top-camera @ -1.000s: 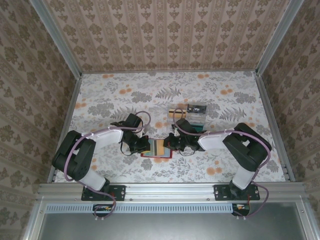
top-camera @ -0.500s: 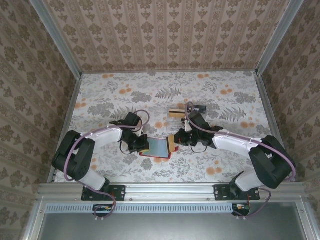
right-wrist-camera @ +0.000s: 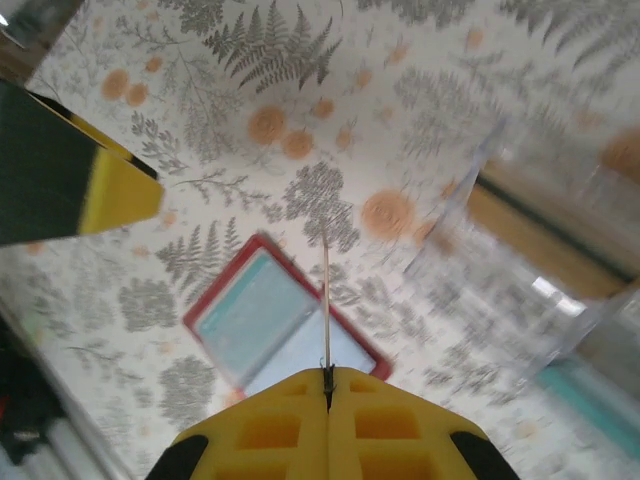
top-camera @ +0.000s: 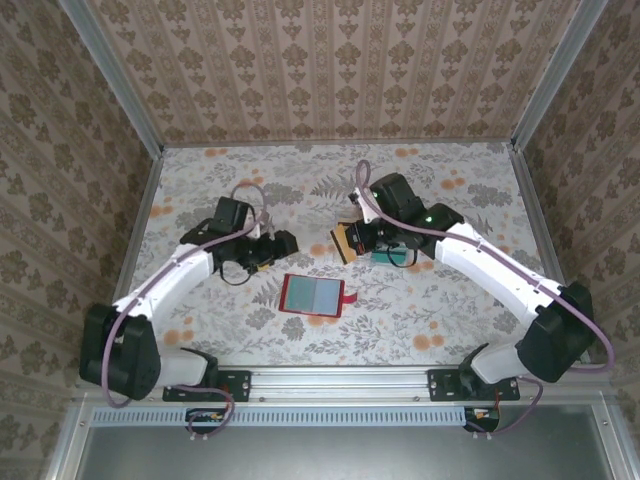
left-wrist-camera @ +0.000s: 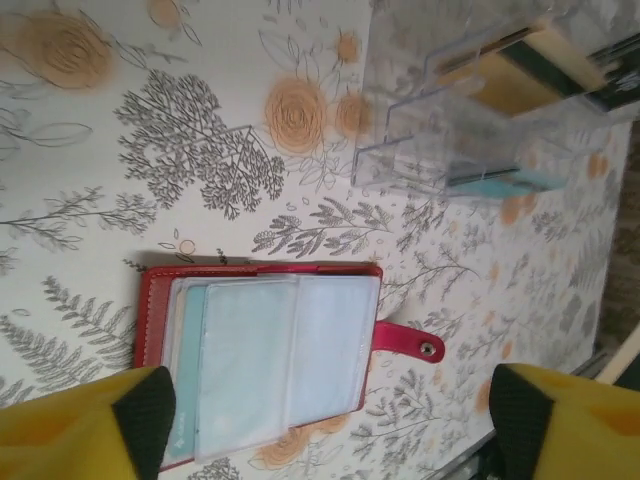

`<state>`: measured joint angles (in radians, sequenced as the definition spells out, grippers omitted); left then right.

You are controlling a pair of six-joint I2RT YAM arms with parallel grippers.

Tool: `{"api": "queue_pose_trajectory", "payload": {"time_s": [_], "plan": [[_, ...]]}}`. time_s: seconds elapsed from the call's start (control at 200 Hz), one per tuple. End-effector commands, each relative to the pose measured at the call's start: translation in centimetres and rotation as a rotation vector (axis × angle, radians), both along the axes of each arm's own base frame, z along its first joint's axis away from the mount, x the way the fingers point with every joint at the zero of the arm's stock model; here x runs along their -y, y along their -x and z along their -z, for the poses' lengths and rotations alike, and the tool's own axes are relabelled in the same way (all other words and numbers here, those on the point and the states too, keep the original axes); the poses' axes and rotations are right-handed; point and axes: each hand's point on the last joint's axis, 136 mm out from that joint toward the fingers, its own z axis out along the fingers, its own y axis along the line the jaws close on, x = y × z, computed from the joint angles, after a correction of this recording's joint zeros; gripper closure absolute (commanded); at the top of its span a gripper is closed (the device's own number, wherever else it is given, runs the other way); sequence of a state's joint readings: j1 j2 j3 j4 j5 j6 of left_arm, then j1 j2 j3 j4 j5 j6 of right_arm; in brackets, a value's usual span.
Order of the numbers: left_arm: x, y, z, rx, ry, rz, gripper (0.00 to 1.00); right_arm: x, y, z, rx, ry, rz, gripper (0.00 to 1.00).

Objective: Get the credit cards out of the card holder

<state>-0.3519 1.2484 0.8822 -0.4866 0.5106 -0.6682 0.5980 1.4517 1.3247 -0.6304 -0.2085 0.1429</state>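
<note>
Wallet [top-camera: 314,296] lies open and flat on the flowered table [top-camera: 200,190], lining up, its red tab [top-camera: 348,296] sticking out to the right. From the left wrist, the wallet [left-wrist-camera: 260,360] shows pale clear sleeves inside a red border, the tab [left-wrist-camera: 405,342] ending in a small snap. Whether a card sits in those sleeves, I cannot tell.

Left gripper [top-camera: 285,243] hovers beyond the wallet and off to its left, not touching it. Its jaws are spread wide with nothing between them; in its own camera the left gripper [left-wrist-camera: 330,425] frames the wallet, one yellow fingertip [left-wrist-camera: 100,430] at each lower corner.

Right gripper [top-camera: 352,240] is up beyond the wallet's right end, jaws pressed together on a tan-gold card [top-camera: 344,241]. From the right wrist that card [right-wrist-camera: 326,300] is seen edge-on, a thin line rising out of the closed yellow tips of the right gripper [right-wrist-camera: 327,385], with the wallet [right-wrist-camera: 285,325] down below it on the table.

Further right of the wallet than that card stands a clear box [left-wrist-camera: 470,130], and there's a teal card [left-wrist-camera: 500,183] lying in its near part. The same teal card [top-camera: 390,257] peeks out under the right arm. Something tan with a dark stripe [left-wrist-camera: 510,85] shows through the box walls on the side away from the wallet.
</note>
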Motion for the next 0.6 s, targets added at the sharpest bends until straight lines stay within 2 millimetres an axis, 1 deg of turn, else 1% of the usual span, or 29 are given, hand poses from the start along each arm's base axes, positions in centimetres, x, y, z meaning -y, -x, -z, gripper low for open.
{"api": "queue_pose_trajectory", "payload": {"time_s": [0.0,0.17,0.285,0.35,0.455,0.595], "plan": [[-1.0,-0.3,-1.7,0.053,0.024,-0.036,0.00,1.7,-0.9,1.0,0.111,0.238,-0.148,1.00],[-2.3,-0.4,-2.7,0.099,0.039,-0.077,0.00,1.3,-2.7,0.3,0.279,0.379,-0.334,1.00],[-2.9,-0.3,-2.6,0.108,0.035,-0.093,0.00,1.2,-3.7,0.6,0.371,0.496,-0.448,1.00],[-3.3,-0.3,-2.5,0.110,0.033,-0.101,0.00,1.1,-4.1,1.1,0.391,0.546,-0.507,1.00],[-3.6,-0.3,-2.3,0.111,0.032,-0.111,0.00,1.4,-4.8,2.5,0.394,0.636,-0.585,1.00],[-3.8,-0.5,-2.1,0.107,0.037,-0.116,0.00,1.3,-5.7,3.8,0.395,0.688,-0.624,1.00]]}}
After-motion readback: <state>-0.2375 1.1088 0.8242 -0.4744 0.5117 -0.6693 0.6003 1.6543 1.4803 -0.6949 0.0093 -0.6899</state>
